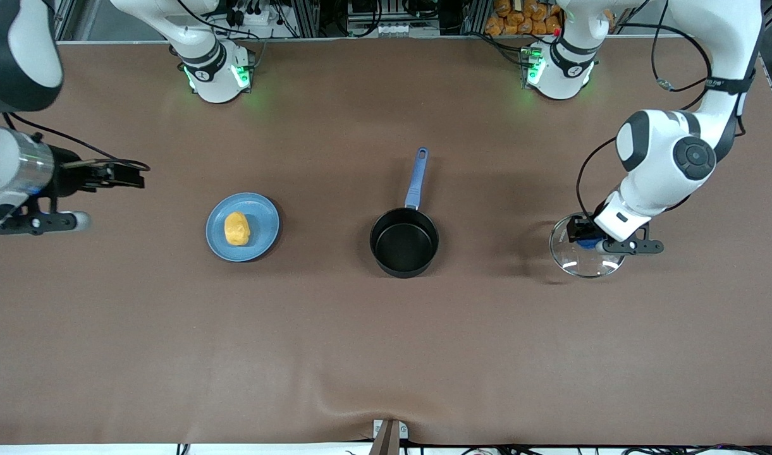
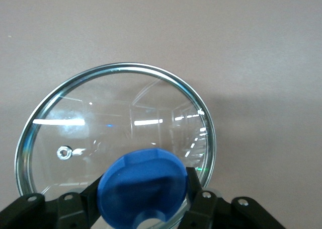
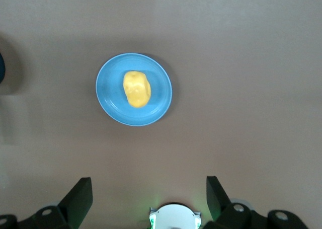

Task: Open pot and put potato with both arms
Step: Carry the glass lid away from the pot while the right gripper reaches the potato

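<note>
The pot [image 1: 403, 243] stands uncovered in the middle of the table, black and empty, its blue handle [image 1: 416, 178] pointing toward the robots' bases. My left gripper [image 1: 586, 239] [image 2: 144, 195] is shut on the blue knob [image 2: 143, 181] of the glass lid [image 1: 585, 258] [image 2: 121, 118], low over the table at the left arm's end. The lid hangs clear of the cloth. The yellow potato [image 1: 237, 229] [image 3: 137, 88] lies on a blue plate [image 1: 262, 218] [image 3: 158, 105]. My right gripper [image 1: 133, 175] [image 3: 148, 184] hangs open and empty, high over the right arm's end of the table.
A brown cloth covers the table. The plate sits toward the right arm's end from the pot, about level with it. The two green-lit arm bases [image 1: 218, 76] [image 1: 556, 69] stand at the table's back edge. A small bracket [image 1: 389, 435] juts from the front edge.
</note>
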Controlling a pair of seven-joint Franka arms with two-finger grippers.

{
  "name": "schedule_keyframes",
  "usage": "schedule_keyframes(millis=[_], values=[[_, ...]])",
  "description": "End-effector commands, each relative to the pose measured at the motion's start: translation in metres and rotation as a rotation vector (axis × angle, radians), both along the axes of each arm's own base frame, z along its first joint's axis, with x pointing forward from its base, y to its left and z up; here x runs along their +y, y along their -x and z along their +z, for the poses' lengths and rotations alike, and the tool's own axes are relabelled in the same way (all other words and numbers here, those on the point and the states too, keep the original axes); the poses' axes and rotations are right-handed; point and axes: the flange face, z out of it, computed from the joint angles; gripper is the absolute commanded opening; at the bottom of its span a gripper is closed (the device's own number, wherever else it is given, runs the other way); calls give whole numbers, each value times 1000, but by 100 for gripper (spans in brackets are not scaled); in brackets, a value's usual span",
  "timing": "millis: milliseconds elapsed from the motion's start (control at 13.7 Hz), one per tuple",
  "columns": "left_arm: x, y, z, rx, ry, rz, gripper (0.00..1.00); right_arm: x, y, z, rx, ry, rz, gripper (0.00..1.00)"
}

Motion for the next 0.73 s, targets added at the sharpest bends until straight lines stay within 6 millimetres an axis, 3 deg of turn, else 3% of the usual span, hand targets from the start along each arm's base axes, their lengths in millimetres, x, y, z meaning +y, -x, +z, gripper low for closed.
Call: schedule_keyframes(millis=[0,219,438,511,657], values=[[-6,-5,-40,-43,20,-5,39,2,0,-60,35,-23,-46,100],[-8,-5,-60,-44,26,-3,39,17,6,-114,-9,-25,-39,100],[-7,-5,-69,-46,27,0,39,36,20,-182,-114,-22,-29,100],[-8,-5,-69,-44,28,-1,42,47,26,-203,-143,-22,-14,100],[-8,-4,-71,-42,27,-5,53,50,34,-243,-163,-18,-14,100]])
